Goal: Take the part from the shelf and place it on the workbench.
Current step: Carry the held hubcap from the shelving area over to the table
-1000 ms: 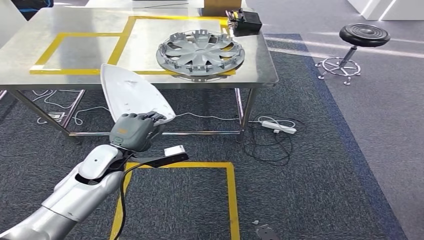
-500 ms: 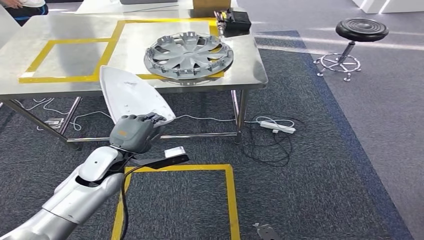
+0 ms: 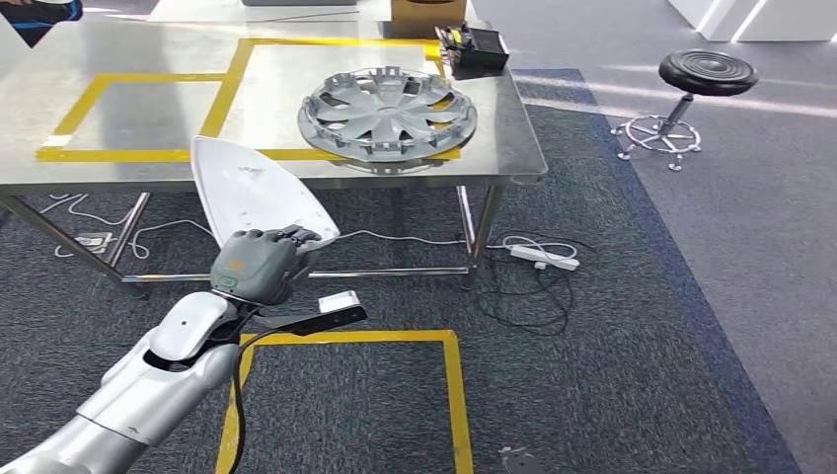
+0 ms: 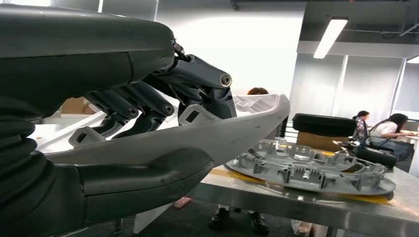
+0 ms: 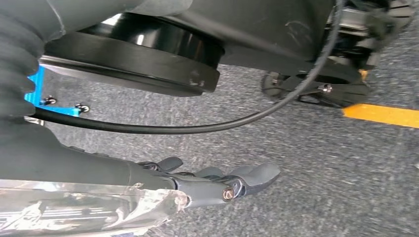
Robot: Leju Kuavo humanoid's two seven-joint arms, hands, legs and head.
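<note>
White part [image 3: 255, 186] sitting clamped in left hand [image 3: 255, 265], thumb under, fingers [image 4: 197, 81] curled over its top, short of workbench [image 3: 128, 109]. Hubcap [image 3: 388, 105] lying beyond fingertips. Right hand [image 5: 217, 185] hanging, fingers loosely extended, holding nothing.

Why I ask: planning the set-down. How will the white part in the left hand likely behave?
The white part looks like a thin, stiff shell: it keeps its shape in the left hand. Probably light. Its curved form may rock on the workbench.

steel workbench [image 3: 513, 148], grey wheel cover [image 3: 387, 105] on it, black box [image 3: 476, 46]
</note>
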